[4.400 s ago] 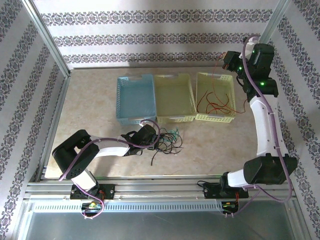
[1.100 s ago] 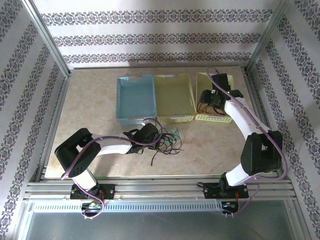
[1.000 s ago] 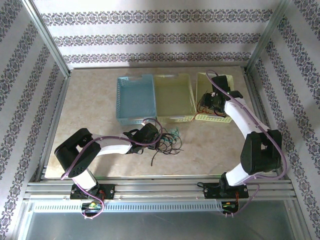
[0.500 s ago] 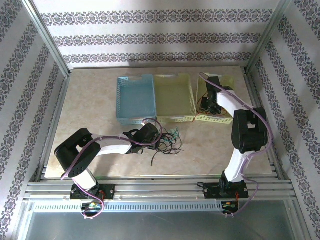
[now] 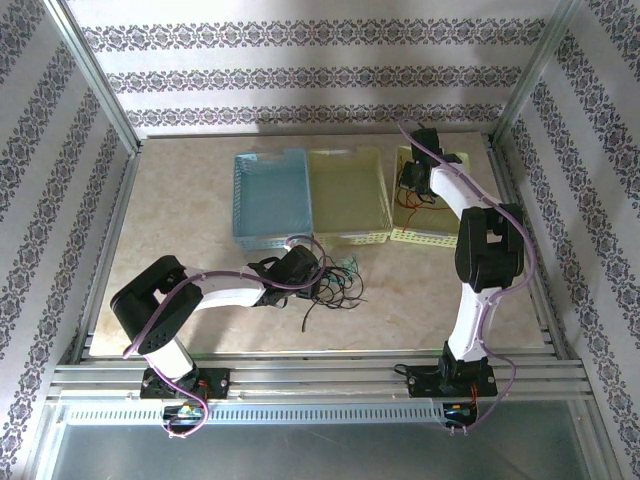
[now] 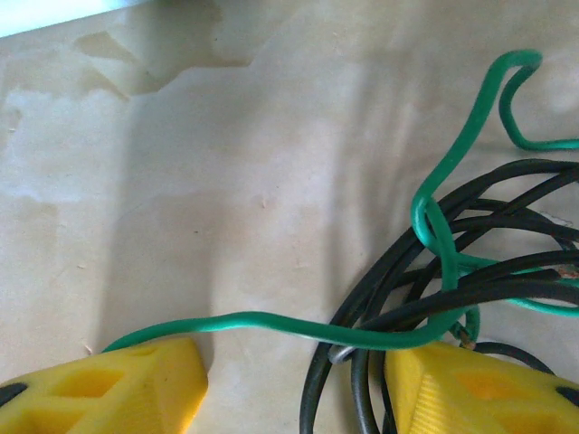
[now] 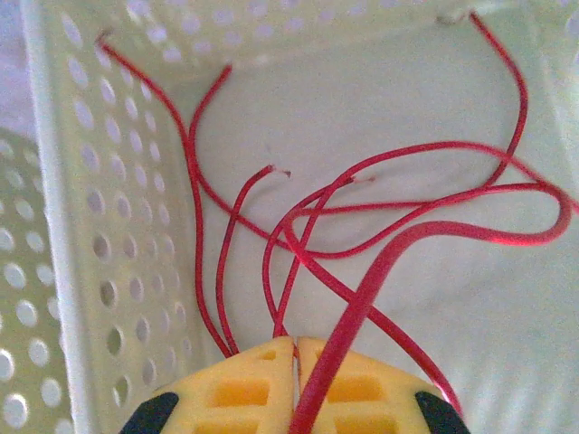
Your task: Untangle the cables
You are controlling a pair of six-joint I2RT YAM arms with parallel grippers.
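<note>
- Step, judged: sorting strands by colour. Red cables (image 7: 366, 291) lie loose in the basket (image 7: 72, 226), upper right of the top view.
- Right gripper (image 7: 296, 380) jaws pressed together. A red strand crosses them, but it can't be told if it is pinched.
- Left gripper (image 6: 294, 375) jaws spread astride the green cable (image 6: 271, 321) on the counter (image 6: 181, 181).
- Next, likely: pinch the green and draw it out of the black cables (image 6: 310, 398) looped round it, right of frame.

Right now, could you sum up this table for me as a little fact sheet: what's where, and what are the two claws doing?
Left gripper: open, green cable crossing between its fingers
Right gripper: shut, at right basket
Red cables: loose in right basket
Black cables: tangled with green cable on table
Blue basket: no cables seen
Middle basket: no cables seen
</note>
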